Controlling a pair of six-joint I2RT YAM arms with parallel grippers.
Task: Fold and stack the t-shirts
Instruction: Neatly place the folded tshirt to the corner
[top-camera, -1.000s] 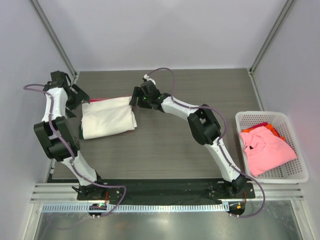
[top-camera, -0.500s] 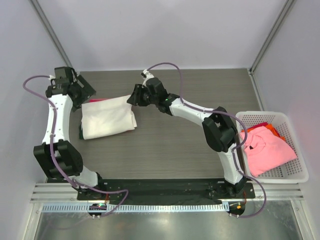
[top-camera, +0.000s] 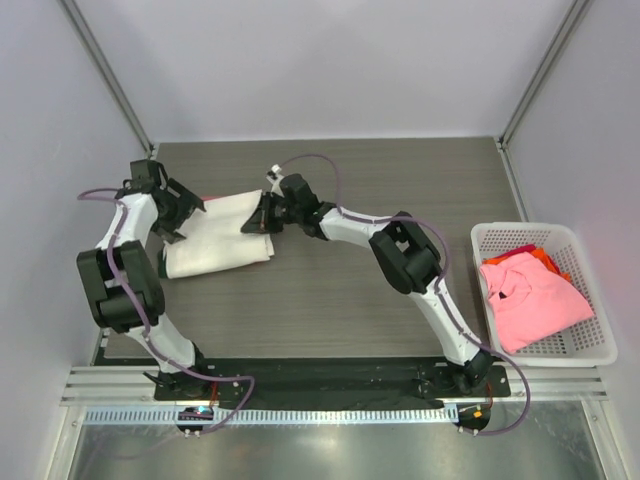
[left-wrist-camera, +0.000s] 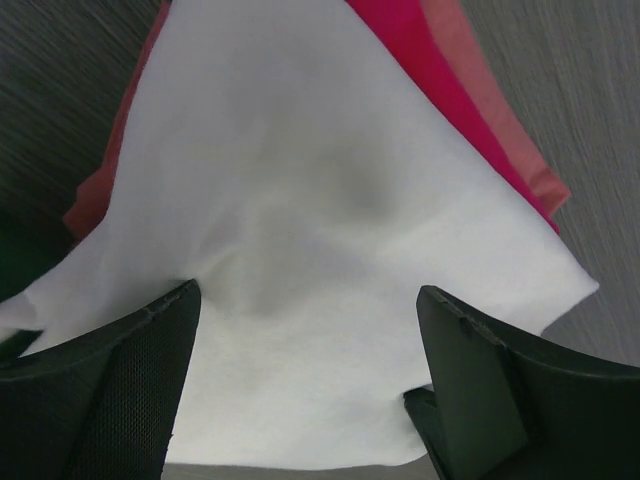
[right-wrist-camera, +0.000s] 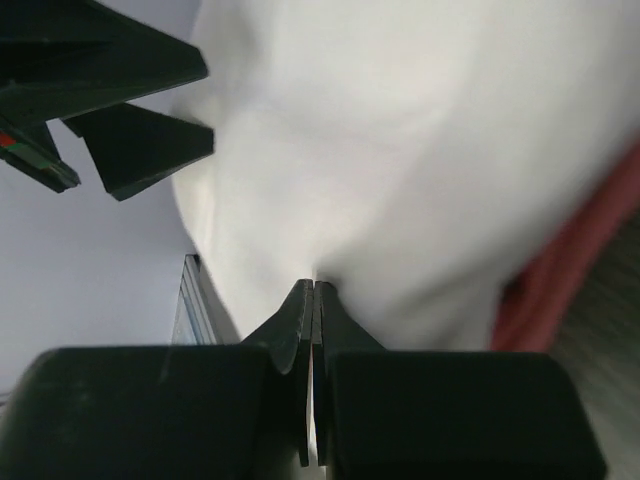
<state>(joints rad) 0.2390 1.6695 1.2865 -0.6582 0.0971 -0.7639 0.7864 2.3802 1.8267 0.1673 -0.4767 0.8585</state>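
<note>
right claw pressed together, empty, over the right part of the folded cream-white cloth t-shirt. left claw spread wide over the shirt's left end; can't tell if it's touching. The shirt lies far-left on the grey wood-grain bench, on top of a magenta-red cloth t-shirt whose edge peeks out. pink cloth t-shirt sits in the white plastic lattice basket, at the right.
</note>
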